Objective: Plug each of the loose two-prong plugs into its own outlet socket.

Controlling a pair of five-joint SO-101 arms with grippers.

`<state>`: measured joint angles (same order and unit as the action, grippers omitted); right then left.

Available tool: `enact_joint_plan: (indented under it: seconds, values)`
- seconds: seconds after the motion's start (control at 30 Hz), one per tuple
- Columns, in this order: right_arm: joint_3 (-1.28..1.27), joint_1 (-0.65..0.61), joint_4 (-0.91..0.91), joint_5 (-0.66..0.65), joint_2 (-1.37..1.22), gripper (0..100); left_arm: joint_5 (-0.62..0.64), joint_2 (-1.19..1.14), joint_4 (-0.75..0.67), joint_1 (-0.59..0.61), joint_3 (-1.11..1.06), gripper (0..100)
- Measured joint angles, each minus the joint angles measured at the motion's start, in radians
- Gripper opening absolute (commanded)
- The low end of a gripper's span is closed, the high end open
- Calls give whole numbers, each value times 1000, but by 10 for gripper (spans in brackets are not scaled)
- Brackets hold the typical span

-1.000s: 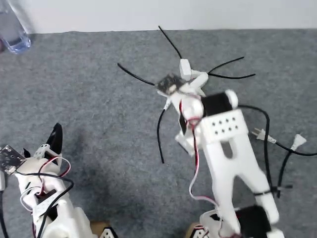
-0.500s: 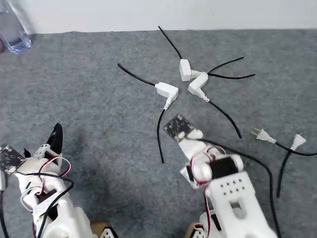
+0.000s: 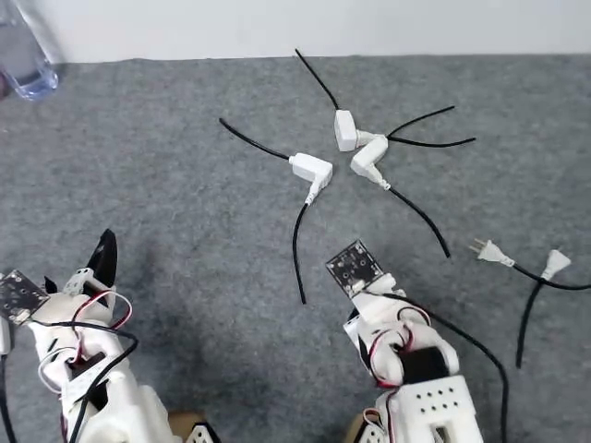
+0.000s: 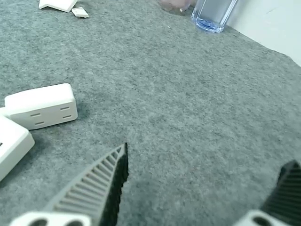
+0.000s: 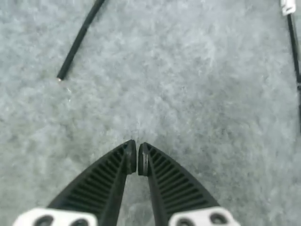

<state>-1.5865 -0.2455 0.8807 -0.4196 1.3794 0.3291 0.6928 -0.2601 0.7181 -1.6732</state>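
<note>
Grey carpet (image 3: 185, 203): loose plug (image 3: 490, 251) points prongs toward sockets (image 3: 311, 168); left fingers (image 4: 103, 183) spread, right fingers (image 5: 130, 164) closed empty.

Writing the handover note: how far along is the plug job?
Looks only partly done, unconfirmed: the white connector mid-table has cords leaving both ends, so it seems mated. In hand: nothing; the right gripper is shut on air over the carpet, the left gripper open and empty. Left: a two-prong plug and a second plug lie loose on the right side.
</note>
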Motion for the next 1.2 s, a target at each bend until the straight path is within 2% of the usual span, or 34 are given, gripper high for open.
enact_joint_plan:
  seconds: [0.1, 0.23, 0.37, 0.53, 0.63, 0.73, 0.77, 0.87, 0.97, 1.07, 1.13, 1.2]
  values:
    - [-57, 8, -11, 0, 72, 9, 0, 0, 0, 31, 0, 459]
    - [-87, 11, -14, 0, 163, 9, 0, 0, 0, 135, 9, 459]
    - [-89, 11, -2, 0, 221, 9, 0, 0, -2, 301, 8, 459]
    - [-89, 11, 3, 0, 238, 9, -23, 0, -2, 577, 2, 459]
    - [-89, 11, 3, 0, 238, 9, -180, 0, -57, 698, 3, 459]
    - [-89, 11, 3, 0, 238, 9, -379, 0, -190, 790, 3, 459]
    - [-89, 11, 3, 0, 238, 9, -410, 0, -242, 812, 2, 459]
    - [-89, 11, 3, 0, 238, 9, -420, 0, -387, 885, 0, 459]
    - [-89, 11, 3, 0, 238, 9, -364, 0, -473, 944, 0, 459]
    - [-89, 11, 3, 0, 238, 9, -420, 0, -555, 954, 0, 459]
    - [-89, 11, 3, 0, 238, 9, -537, 0, -597, 933, 0, 459]
    - [-89, 11, 3, 0, 238, 9, -707, 0, -617, 876, 0, 459]
